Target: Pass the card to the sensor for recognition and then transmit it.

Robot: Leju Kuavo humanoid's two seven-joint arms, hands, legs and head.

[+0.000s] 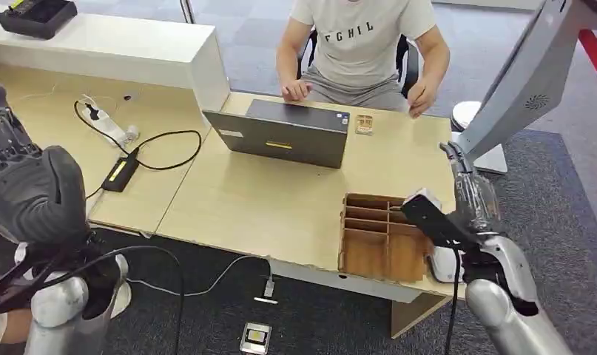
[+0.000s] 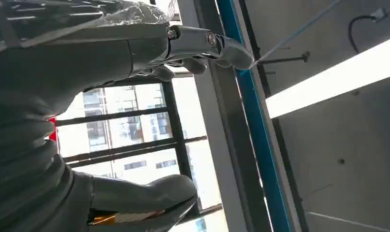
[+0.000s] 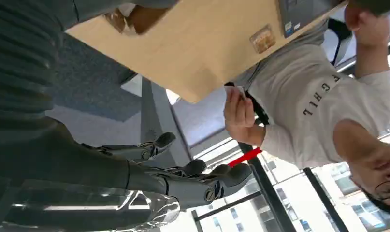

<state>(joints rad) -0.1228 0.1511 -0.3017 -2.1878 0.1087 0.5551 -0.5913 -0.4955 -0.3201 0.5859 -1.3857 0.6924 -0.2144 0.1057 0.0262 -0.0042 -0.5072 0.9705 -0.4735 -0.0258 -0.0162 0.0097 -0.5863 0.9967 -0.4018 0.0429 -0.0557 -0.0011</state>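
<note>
A person in a grey T-shirt [image 1: 362,37] sits behind the wooden desk [image 1: 280,200]. In the right wrist view, one of the person's hands [image 3: 238,113] holds a small white card [image 3: 239,90] just off the desk edge. A small brown sensor pad [image 1: 364,124] lies on the desk beside a grey laptop [image 1: 284,133]; the pad [image 3: 263,38] also appears in the right wrist view. My right hand [image 1: 465,196] is raised at the desk's right end, fingers [image 3: 207,179] extended and holding nothing. My left hand [image 1: 29,185] is raised at the left, fingers [image 2: 207,46] spread and empty.
A wooden divided box [image 1: 380,237] sits at the desk's front right, just left of my right hand. A power strip [image 1: 110,126] and a black adapter [image 1: 120,174] with cables lie on the left. A grey slanted stand [image 1: 532,74] rises at the right.
</note>
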